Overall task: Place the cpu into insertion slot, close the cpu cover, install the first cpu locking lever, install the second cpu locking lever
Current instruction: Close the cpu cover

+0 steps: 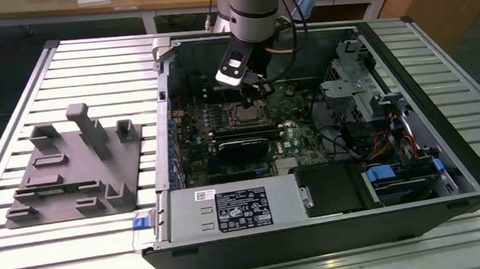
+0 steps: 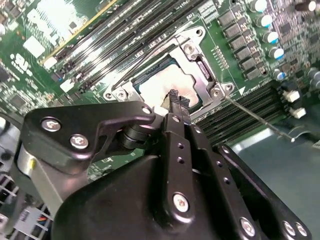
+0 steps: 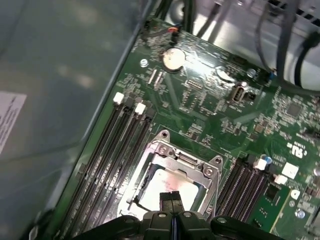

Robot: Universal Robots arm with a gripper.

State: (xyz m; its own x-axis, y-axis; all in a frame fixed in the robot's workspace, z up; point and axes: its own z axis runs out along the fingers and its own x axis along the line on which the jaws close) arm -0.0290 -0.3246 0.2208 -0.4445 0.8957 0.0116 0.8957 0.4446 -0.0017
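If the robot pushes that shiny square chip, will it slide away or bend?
Probably neither. The cpu lies flat with the cpu cover framing its edges, so it likely stays put. Its metal-looking top suggests it's stiff. It looks thin, so probably light.

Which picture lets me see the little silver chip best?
The first wrist view: the cpu shows most of its pale top there, close up. In the second wrist view the gripper hides part of it. In the exterior view it is a tiny square under the arm.
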